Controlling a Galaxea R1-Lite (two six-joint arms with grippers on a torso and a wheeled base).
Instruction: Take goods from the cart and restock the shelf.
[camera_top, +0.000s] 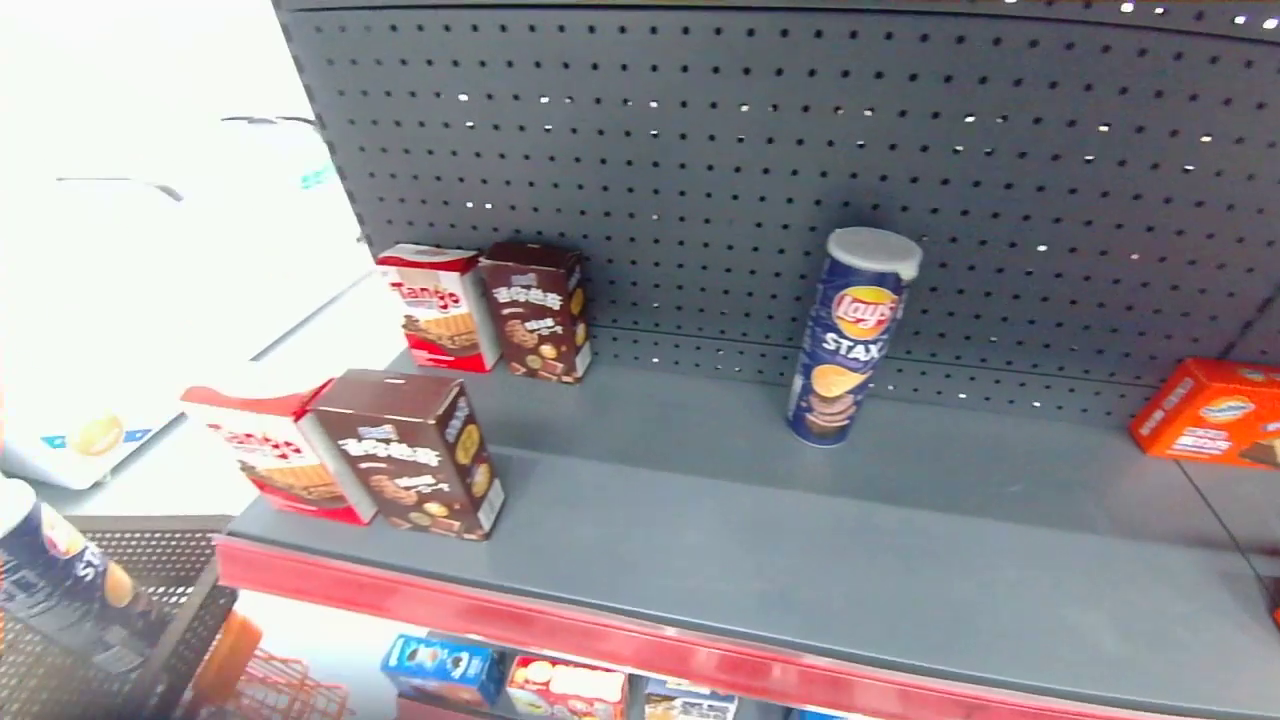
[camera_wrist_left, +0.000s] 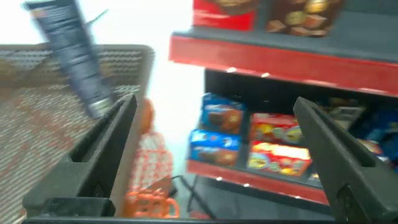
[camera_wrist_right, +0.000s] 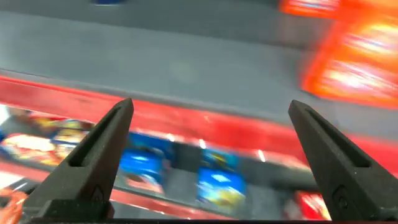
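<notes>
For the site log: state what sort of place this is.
Probably a shop or supermarket aisle: a grey shelf with a pegboard back, snack boxes and a chip can stood on it, and a mesh cart beside it.

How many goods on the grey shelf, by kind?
Red wafer boxes: 2
Brown cookie boxes: 2
Chip cans: 1
Orange boxes: at least 2
Total: at least 7
</notes>
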